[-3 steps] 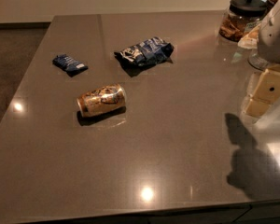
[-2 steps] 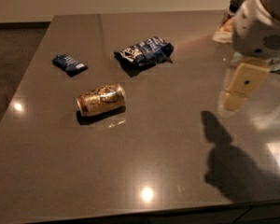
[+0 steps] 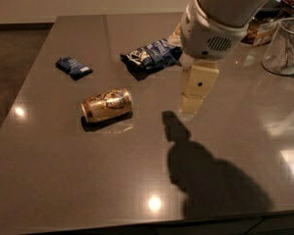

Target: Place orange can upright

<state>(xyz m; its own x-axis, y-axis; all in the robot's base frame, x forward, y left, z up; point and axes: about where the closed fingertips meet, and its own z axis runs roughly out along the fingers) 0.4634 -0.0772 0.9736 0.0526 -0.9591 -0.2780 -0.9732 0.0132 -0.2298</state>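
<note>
Item: orange can (image 3: 107,105), laid on its side on the table (image 3: 63,180). Item: end effector (image 3: 192,101), suspended right of the can, apart; fully open, seemingly nothing gripped.

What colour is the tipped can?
The small metal drink can has an orange-gold, cream-patterned label; camera view. Claw hovers apart, image-right of it.
</note>
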